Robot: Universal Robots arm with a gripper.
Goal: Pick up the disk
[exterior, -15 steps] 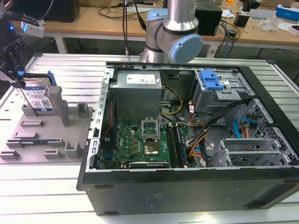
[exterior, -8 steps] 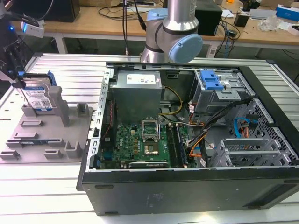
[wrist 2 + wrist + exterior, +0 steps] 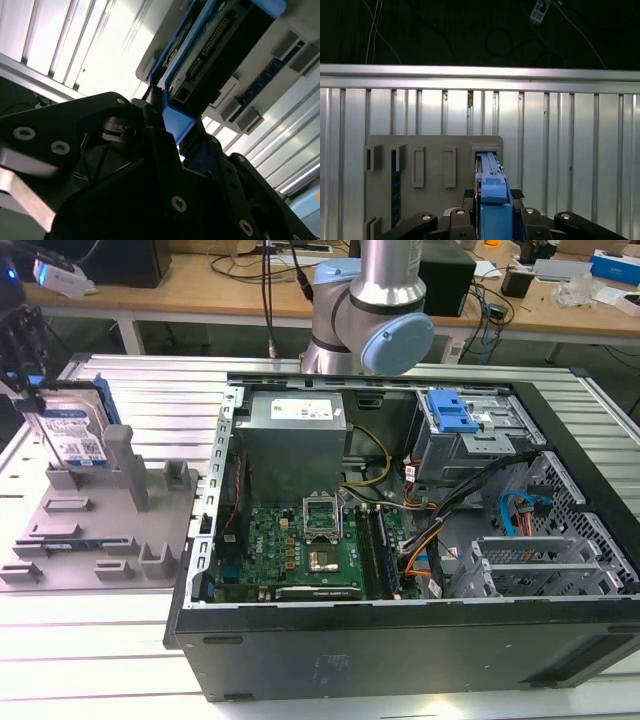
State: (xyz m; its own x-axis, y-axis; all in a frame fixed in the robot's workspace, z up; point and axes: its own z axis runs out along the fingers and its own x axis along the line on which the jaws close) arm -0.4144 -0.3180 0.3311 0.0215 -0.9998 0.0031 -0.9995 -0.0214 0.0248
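The disk (image 3: 75, 435) stands on edge at the back of the grey holder (image 3: 100, 530), on the exterior view's left, its labelled face toward the camera. The gripper (image 3: 493, 200) is closed on the disk's top edge: in the first wrist view its black fingers (image 3: 468, 194) sit tight against both sides of the blue rail, and in the second wrist view they clamp the same blue edge just below the connector side of the disk (image 3: 220, 45). The holder (image 3: 435, 165) lies on a table (image 3: 90, 650) of ribbed aluminium slats. Beside it, touching its edge, an open PC case (image 3: 400, 570) lies on its side, with a green board (image 3: 300, 550), a grey power unit (image 3: 295, 435) and a blue caddy (image 3: 452, 412). The arm (image 3: 375, 310) rises behind the case. Further back, wooden benches (image 3: 210, 290) carry cables and boxes.
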